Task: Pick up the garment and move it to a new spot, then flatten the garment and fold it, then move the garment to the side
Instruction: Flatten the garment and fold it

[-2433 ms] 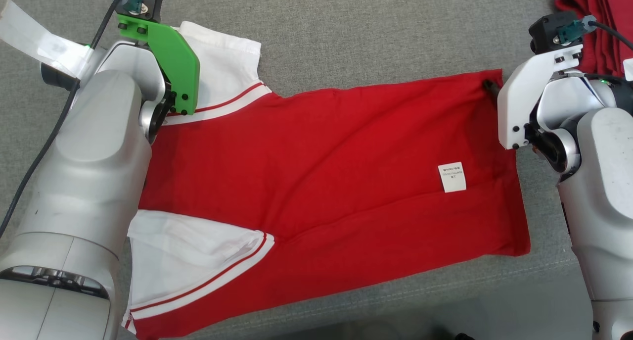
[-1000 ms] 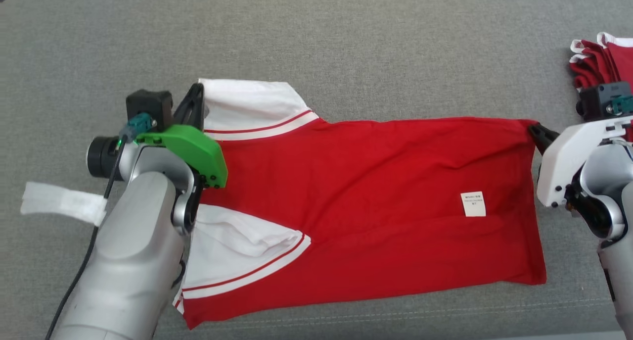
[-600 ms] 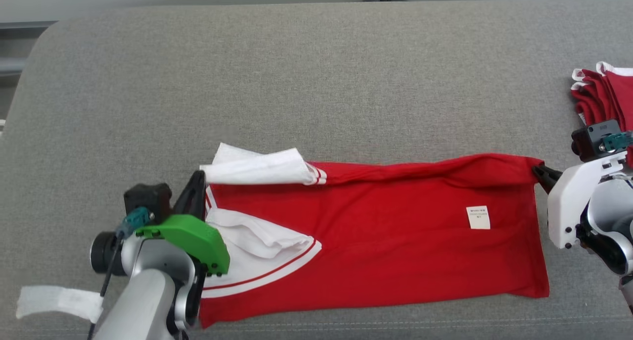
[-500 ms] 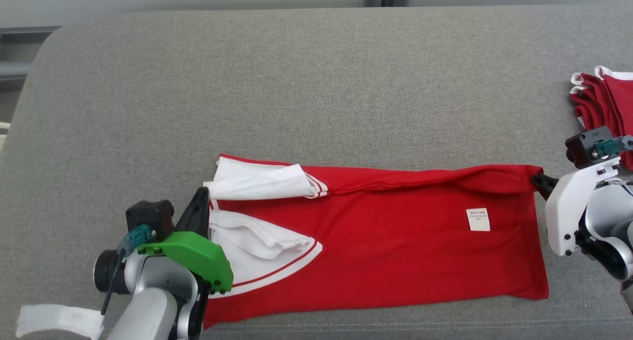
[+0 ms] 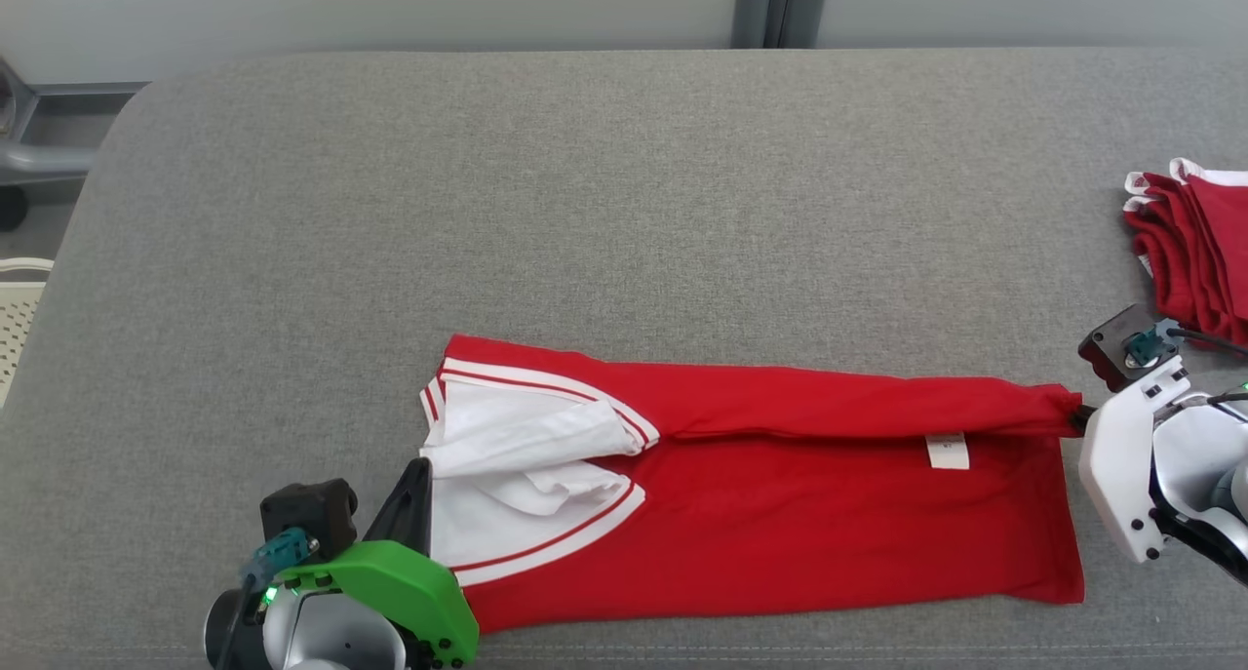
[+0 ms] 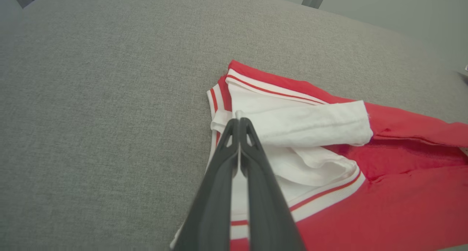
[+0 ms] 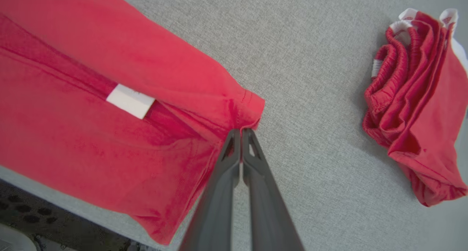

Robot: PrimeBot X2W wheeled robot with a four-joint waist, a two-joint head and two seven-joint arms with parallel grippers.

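The garment [image 5: 780, 524] is a red shirt with white sleeves, lying lengthwise on the grey padded surface [image 5: 585, 212]. Its far long edge is folded over toward me, half covering a white label [image 5: 948, 451]. My left gripper [image 5: 421, 467] is at the sleeve end, shut on the edge of the upper white sleeve [image 6: 292, 123]; in the left wrist view the gripper tips [image 6: 239, 121] pinch that cloth. My right gripper [image 5: 1077, 418] is at the hem end. In the right wrist view the gripper [image 7: 241, 131] is shut on the folded hem corner of the garment [image 7: 73, 126].
A stack of folded red garments [image 5: 1194, 251] lies at the far right, also seen as the red stack [image 7: 413, 97] in the right wrist view. The surface's front edge runs just below the shirt. A pale basket [image 5: 15, 299] stands off the left end.
Both grippers have drawn the shirt's far edge toward me, so it now lies folded over part of the shirt. The head camera has also tilted, showing more of the surface behind.
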